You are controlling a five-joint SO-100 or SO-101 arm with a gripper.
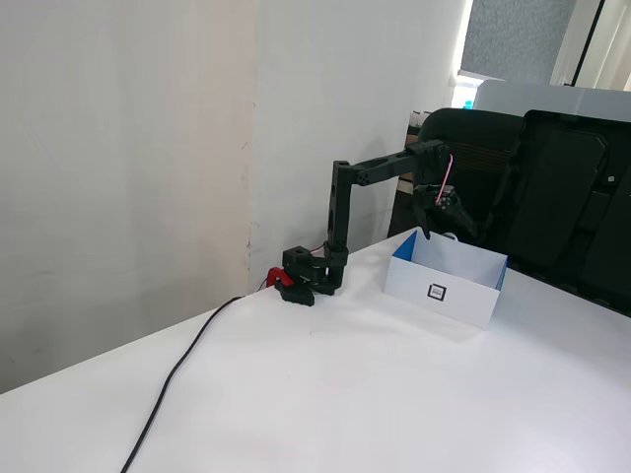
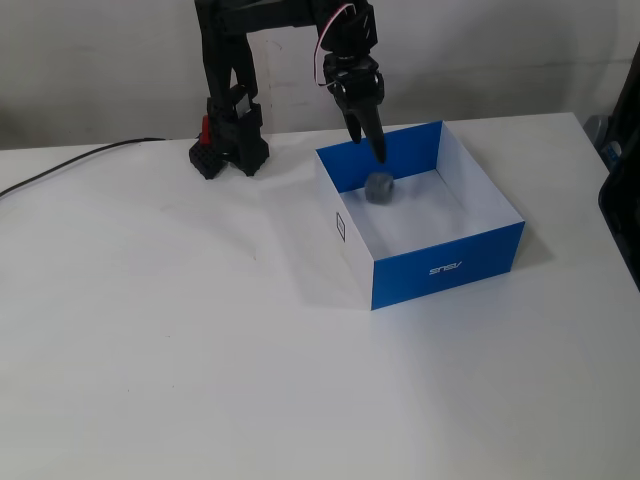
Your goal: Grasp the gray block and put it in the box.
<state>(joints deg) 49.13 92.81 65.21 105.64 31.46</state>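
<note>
A white table (image 2: 200,380) against a pale wall carries everything here, with dark office chairs (image 1: 552,197) behind it in a fixed view. The landmark is the box (image 2: 448,265), a low open carton with blue side walls, a pale floor and a small black-and-white square marker (image 1: 437,291) on one white side. Beside the box, toward the wall, the black arm's base (image 2: 228,140) is fixed near the table edge, with a red part low down and a black cable (image 1: 177,370) trailing away from it across the table. The arm rises from that base and bends over so that its gripper (image 2: 378,152) hangs point-down over the box's rear wall, just above the inside. The gray block (image 2: 380,189) lies on the box floor close to that rear wall, directly beneath the gripper tip and apart from it, with a gap showing between them. The claw looks open, its fingers spread wide apart and holding nothing, though the dark fingers against the blue wall make the exact gap hard to judge. With the block resting inside the box and the claw empty above it, the placing seems done; the arm probably hangs there only because release happened at that spot, and what remains is likely lifting clear without catching the rear wall
</note>
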